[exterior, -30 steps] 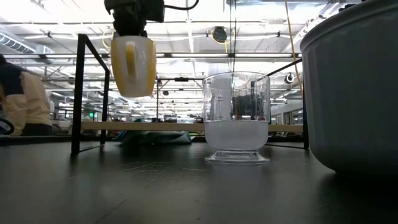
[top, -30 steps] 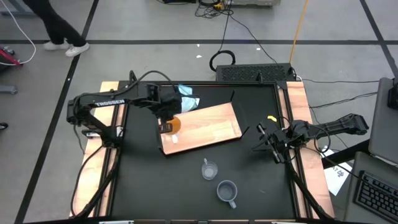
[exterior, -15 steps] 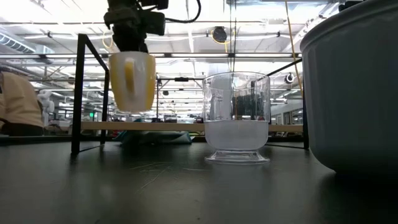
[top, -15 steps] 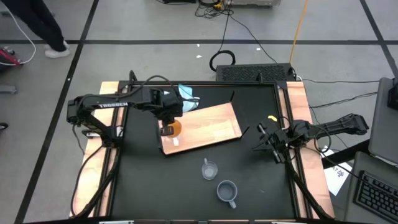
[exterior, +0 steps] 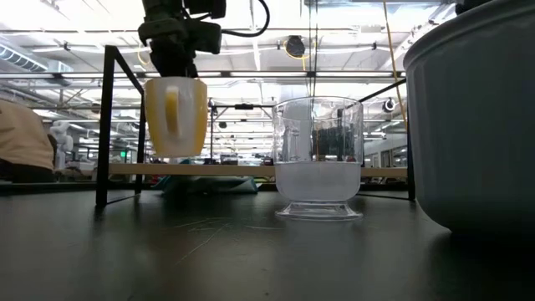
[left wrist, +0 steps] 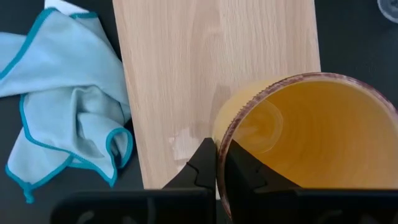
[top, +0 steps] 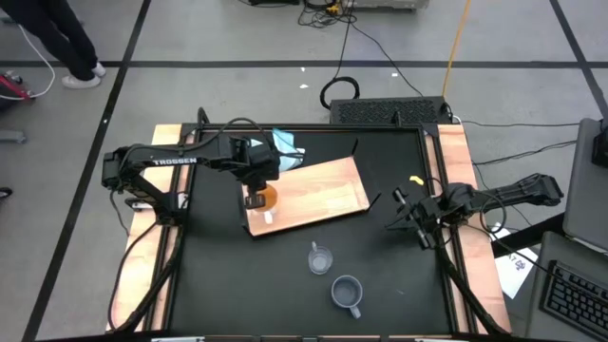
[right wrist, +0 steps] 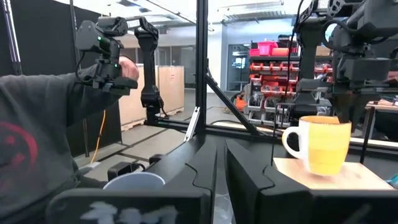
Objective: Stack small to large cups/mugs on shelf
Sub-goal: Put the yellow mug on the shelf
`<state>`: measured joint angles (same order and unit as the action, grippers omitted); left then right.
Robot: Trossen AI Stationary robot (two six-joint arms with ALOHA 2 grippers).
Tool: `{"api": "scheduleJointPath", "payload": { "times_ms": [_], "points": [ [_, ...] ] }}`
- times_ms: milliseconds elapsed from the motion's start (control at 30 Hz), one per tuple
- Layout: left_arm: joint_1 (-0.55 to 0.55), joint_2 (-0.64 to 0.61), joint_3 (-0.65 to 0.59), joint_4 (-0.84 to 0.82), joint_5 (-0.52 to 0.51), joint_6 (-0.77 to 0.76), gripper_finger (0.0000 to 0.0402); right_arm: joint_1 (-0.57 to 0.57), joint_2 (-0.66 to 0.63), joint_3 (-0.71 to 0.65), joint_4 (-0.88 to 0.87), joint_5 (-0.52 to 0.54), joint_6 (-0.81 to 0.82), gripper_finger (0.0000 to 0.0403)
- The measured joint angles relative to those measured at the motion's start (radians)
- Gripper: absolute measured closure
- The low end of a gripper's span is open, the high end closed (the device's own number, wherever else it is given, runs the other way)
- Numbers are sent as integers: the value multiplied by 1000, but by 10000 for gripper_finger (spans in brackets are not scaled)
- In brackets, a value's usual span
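The left end effector (left wrist: 216, 163) is gripping the rim of the orange ceramic mug with a white handle (top: 267, 194), holding it just above the light-brown wooden shelf board (top: 323, 195). Probably rigid, breakable and smooth-glazed, it suits this rim pinch. The right end effector (top: 408, 220), apparently nearly closed, is waiting at the tabletop's right edge.

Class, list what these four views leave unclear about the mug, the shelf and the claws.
- Whether the orange mug touches the shelf: the high view hides the gap; the low view leaves it uncertain.
- The mug's handle: out of sight beyond the mug's right side in the left wrist view.
- The grey-blue mug: cut off by the low view's edge.
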<state>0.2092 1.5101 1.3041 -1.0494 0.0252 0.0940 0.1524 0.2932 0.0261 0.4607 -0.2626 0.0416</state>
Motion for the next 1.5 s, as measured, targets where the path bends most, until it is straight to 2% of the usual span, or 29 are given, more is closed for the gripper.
{"api": "scheduleJointPath", "payload": {
  "times_ms": [567,1233,1500],
  "points": [
    [-31,0,-4,26,-38,-11,391,0,0,0,7,0,-1,378],
    [6,0,-59,61,-15,-44,391,0,0,0,6,0,0,378],
    [-18,0,-59,64,-32,-40,391,0,0,0,6,0,-5,378]
  ]
}}
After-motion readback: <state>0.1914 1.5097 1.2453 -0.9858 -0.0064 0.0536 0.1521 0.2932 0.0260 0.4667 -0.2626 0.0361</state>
